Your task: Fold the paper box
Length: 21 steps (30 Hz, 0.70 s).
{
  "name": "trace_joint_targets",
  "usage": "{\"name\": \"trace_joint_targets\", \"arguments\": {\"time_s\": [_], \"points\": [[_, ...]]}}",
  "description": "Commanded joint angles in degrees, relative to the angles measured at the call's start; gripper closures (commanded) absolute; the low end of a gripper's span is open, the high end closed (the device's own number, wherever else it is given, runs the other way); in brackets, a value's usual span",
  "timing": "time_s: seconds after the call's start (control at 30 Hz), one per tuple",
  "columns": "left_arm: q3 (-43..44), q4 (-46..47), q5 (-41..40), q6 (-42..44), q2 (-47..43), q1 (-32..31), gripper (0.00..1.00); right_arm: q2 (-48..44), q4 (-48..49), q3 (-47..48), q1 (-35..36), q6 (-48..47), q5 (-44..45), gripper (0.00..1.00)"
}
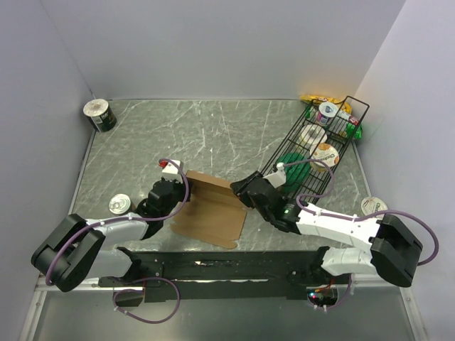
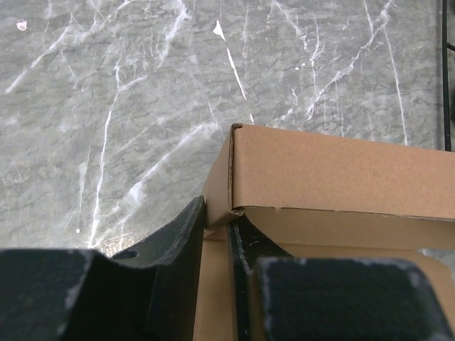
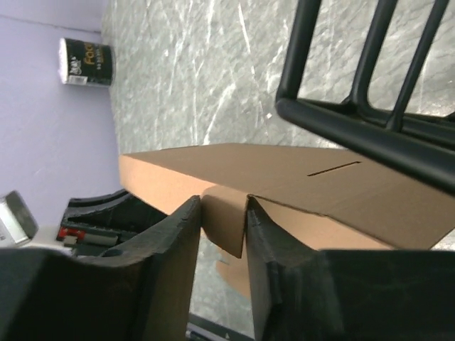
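On grey marbled tabletop (image 1: 213,135), near the arm bases, paper box (image 1: 211,212) lying partly folded; clenched at its left corner by left gripper (image 2: 217,214), pinched at a right-side flap by right gripper (image 3: 224,217)

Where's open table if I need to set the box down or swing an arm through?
Widest bare table lies beyond the box, between the far-left can and the basket. A smaller patch runs along the left edge between the two cans. Crowded: basket close by the right gripper; near can by the left gripper.
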Motion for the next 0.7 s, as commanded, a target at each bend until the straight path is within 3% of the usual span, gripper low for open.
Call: {"name": "trace_joint_targets", "arguments": {"time_s": [0.0, 0.07, 0.17, 0.4, 0.57, 0.67], "points": [[0.38, 2.00, -0.75, 0.32, -0.73, -0.85, 0.77, 0.95, 0.07, 0.44, -0.12, -0.42, 1.43, 0.46], [0.91, 1.91, -1.20, 0.41, -0.29, -0.85, 0.79, 0.77, -0.72, 0.53, -0.12, -1.82, 1.08, 0.29], [1.61, 1.73, -1.46, 0.59, 0.50, -0.85, 0.81, -0.81, -2.13, -0.34, -0.03, -3.49, 1.25, 0.21], [2.32, 0.07, -0.06, -0.03, 0.50, -0.85, 0.82, -8.18, -9.94, -4.21, 5.93, -8.15, 6.34, 0.20], [4.51, -5.82, -4.00, -1.34, 0.32, -0.94, 0.84, -9.07, -20.04, -5.26, 9.98, -4.56, 11.01, 0.23], [6.53, -9.43, -4.62, -1.61, 1.64, -0.94, 0.81, -8.11, -19.36, -6.14, 12.18, -4.64, 11.45, 0.25]]}}
